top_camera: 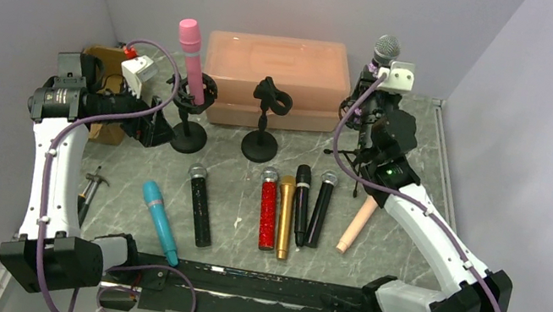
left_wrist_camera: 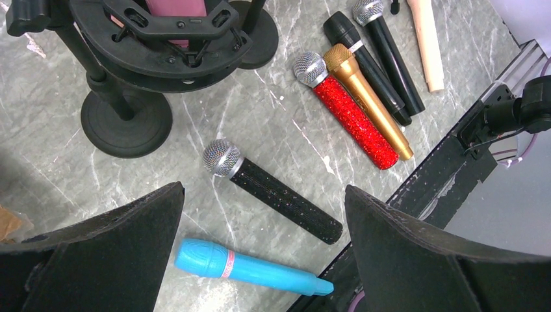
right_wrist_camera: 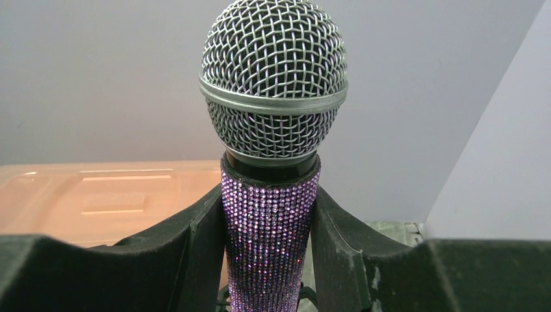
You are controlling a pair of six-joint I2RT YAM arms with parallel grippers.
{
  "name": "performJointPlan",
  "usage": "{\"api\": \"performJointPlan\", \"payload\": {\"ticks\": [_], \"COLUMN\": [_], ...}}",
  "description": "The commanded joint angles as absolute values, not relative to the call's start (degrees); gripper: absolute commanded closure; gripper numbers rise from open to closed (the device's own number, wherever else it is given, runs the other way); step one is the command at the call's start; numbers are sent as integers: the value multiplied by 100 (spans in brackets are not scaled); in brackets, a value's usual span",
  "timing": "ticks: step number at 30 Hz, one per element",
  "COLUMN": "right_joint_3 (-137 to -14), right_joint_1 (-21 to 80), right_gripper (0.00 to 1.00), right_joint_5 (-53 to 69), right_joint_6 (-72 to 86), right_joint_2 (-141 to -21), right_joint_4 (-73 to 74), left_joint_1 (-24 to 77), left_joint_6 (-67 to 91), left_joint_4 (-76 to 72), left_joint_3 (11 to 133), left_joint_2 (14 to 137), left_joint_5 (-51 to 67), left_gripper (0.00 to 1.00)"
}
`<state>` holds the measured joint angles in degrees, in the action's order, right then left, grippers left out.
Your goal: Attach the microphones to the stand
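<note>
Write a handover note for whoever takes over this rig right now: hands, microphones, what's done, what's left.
Left hand: open, empty, above the table near the left stand.
Right hand: shut on the purple glitter microphone, held upright at back right; I cannot tell if it is seated in a stand.
Done: pink microphone sits in the left stand.
Middle stand: clip empty.
Lying on the table: teal microphone, black glitter, red glitter, gold, two black, peach.
Left: finish the purple one, fill the middle stand.
</note>
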<state>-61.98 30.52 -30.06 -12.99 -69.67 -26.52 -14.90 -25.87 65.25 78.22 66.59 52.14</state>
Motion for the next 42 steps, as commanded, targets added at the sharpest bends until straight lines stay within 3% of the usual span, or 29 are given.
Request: {"api": "performJointPlan", "payload": {"ticks": [1,23,25,28,30,37,42], "right_joint_3": [-6030,-5371,-5385,-5455,-5571,-5917,-6117], "right_joint_1": [2978,2989,2990,2997,2992,2997,2998], "right_gripper": [100,100,92,60,47,28,25], "right_joint_5": [-3328,-3295,-3224,-3038,-2977,-3013,-2673], "right_joint_6": [-1159,-804,-750,-657,-596,-379,-243], "right_joint_2": [-6941,-6987,-6938,-6955,-6991,-6798,-6320], "right_joint_4": [-2561,-1878,-1727,-1432,-1161,-751,-499], "left_joint_1": [-1473,-1477,-1472,-1477,-1477,-1477,-1477], "left_joint_6": [-2681,-2707,-2707,-2698,-2698,-2725,-2720], "left_joint_4": [6405,6358,6347,6328,6336,6413,6422], "left_joint_3": [7832,7789,7767,7753,7756,7811,7843], "left_joint_2": [6596,6635,6631,6627,6643,6688,6706], "left_joint_5": [5221,5236,5238,5238,5215,5202,5212], "left_gripper": [1,1,1,0,1,1,1]}}
